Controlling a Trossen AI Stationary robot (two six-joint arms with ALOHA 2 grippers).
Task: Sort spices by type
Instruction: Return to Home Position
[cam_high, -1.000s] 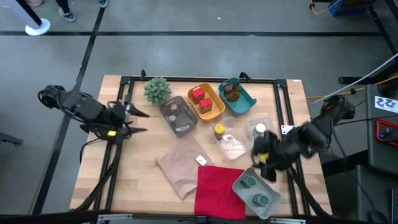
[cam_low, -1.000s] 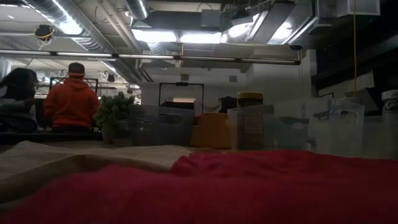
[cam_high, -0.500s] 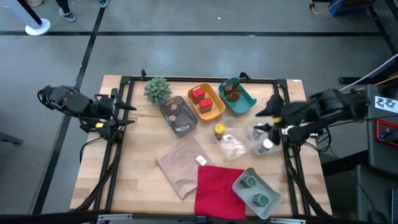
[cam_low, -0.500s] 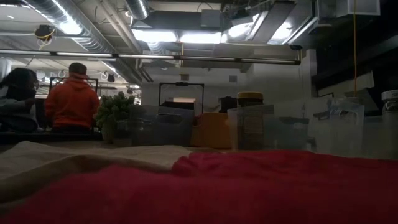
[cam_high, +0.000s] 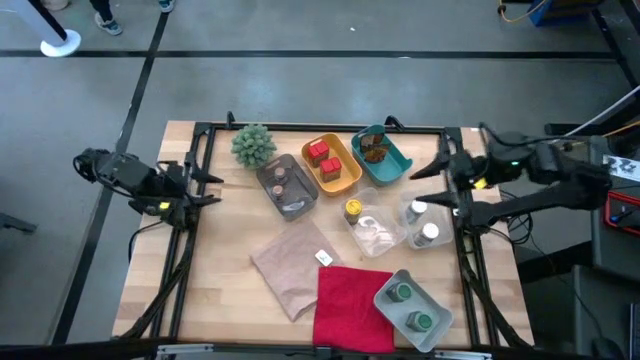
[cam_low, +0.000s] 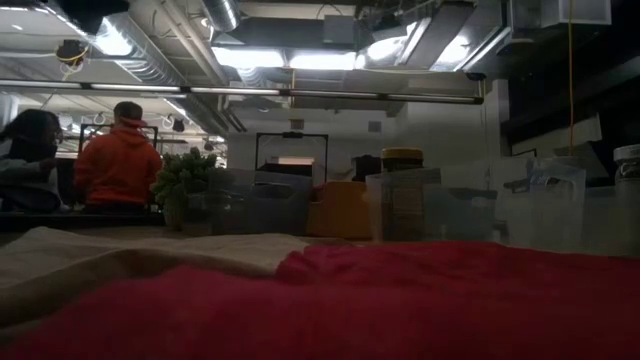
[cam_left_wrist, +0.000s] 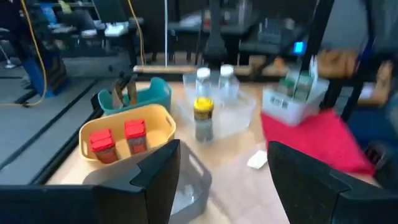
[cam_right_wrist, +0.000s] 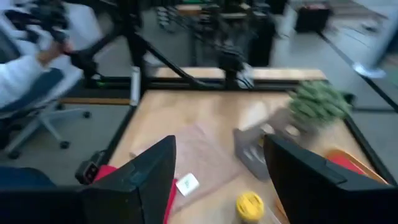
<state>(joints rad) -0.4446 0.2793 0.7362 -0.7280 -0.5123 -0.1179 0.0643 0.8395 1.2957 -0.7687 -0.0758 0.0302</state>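
both arms have drawn back: the right gripper (cam_high: 430, 180) swung from lower right up to the right edge, and the left gripper (cam_high: 208, 188) sits at the left edge. both claws are released and empty. sorting looks finished.

- grey bin (cam_high: 437, 305), lower right: green-capped jars (cam_high: 409, 307)
- yellow tray (cam_high: 340, 178), upper centre: red tins (cam_high: 322, 158)
- teal tray (cam_high: 398, 165): brown jars (cam_high: 374, 151)
- two clear trays (cam_high: 375, 235): yellow-capped jar (cam_high: 352, 210) in one, white-capped jars (cam_high: 424, 222) in the other
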